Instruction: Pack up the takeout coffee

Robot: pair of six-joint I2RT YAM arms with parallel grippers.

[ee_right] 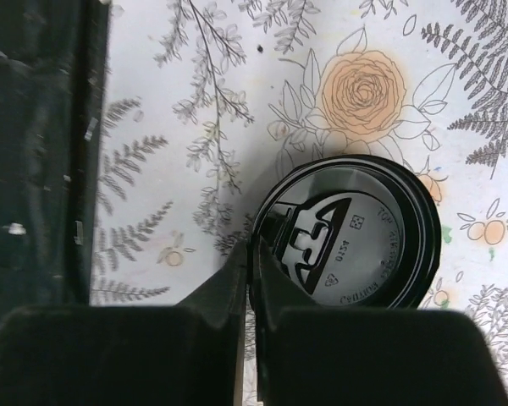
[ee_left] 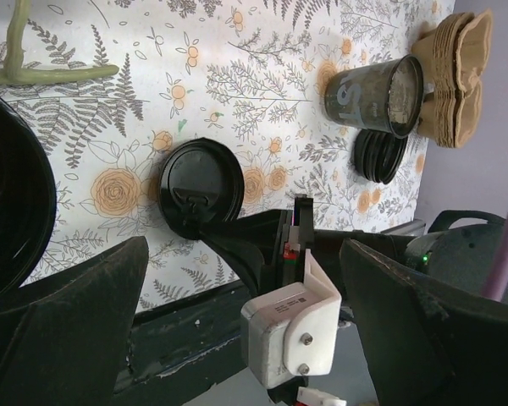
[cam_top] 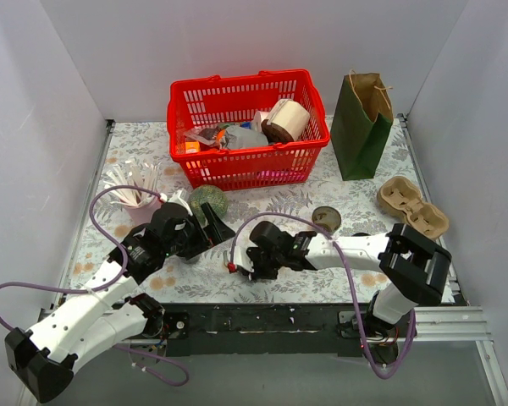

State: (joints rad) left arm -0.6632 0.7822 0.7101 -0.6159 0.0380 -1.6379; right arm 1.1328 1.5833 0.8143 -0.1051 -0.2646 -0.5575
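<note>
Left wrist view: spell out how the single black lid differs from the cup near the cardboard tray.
The black lid is flat, top face up; the cup lies on its side, open mouth showing. The right gripper pinches the black lid's rim; no gripper holds the cup. The black lid is plain glossy black; the cup's wall carries pale lettering. Both are round and dark.

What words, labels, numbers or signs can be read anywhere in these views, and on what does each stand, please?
No text can be quoted with confidence.
On the black lid: embossed lettering and a small symbol, too small to read.
On the grey cup: large pale letters, only partly in view, so no whole word can be read.
On the packets in the red basket: coloured print, too blurred to read.
</note>
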